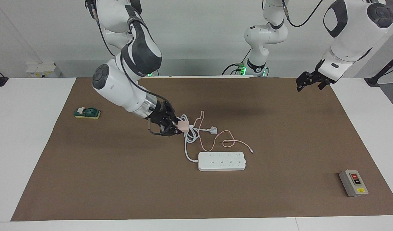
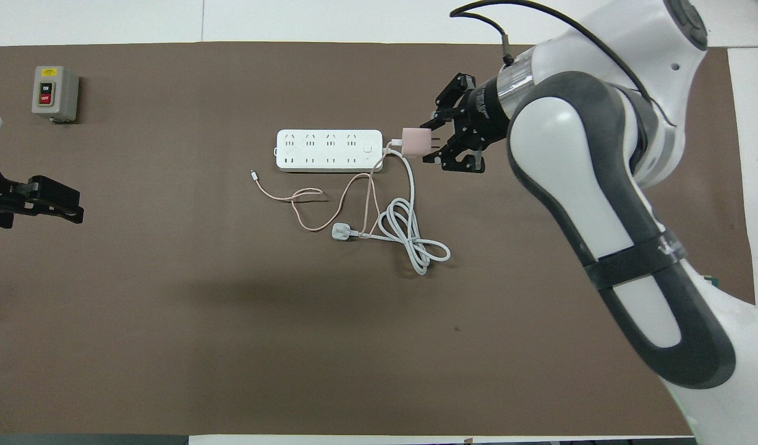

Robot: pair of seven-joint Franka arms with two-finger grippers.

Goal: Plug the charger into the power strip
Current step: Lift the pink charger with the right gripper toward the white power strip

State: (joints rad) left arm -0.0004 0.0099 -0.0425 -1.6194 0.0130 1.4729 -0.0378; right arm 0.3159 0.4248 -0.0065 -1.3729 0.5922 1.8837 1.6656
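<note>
The charger [image 1: 184,125] is held clamped in the right gripper [image 1: 174,127], raised well above the mat [image 1: 119,179] at the centre of the facing frame. In the overhead frame the pink cube [image 2: 415,141] is seen right of centre in the upper half, just beside the end of the strip [image 2: 328,150], with its two prongs pointed toward the gripper [image 2: 439,143]. Its thin pink cable [image 1: 215,141] is draped down to the mat and looped beside the strip [image 1: 221,161], which is laid flat just below the centre of the facing frame. The strip's white cord [image 2: 410,238] is coiled on the mat nearer the robots, ended by a white plug [image 2: 342,232].

The left gripper [image 1: 308,82] is held in the air at the upper right of the facing frame, over the mat's edge, its fingers spread wide and empty; that arm is waiting.

A grey switch box [image 1: 353,183] is seen at the lower right of the facing frame, and a green object [image 1: 87,113] at the left.
</note>
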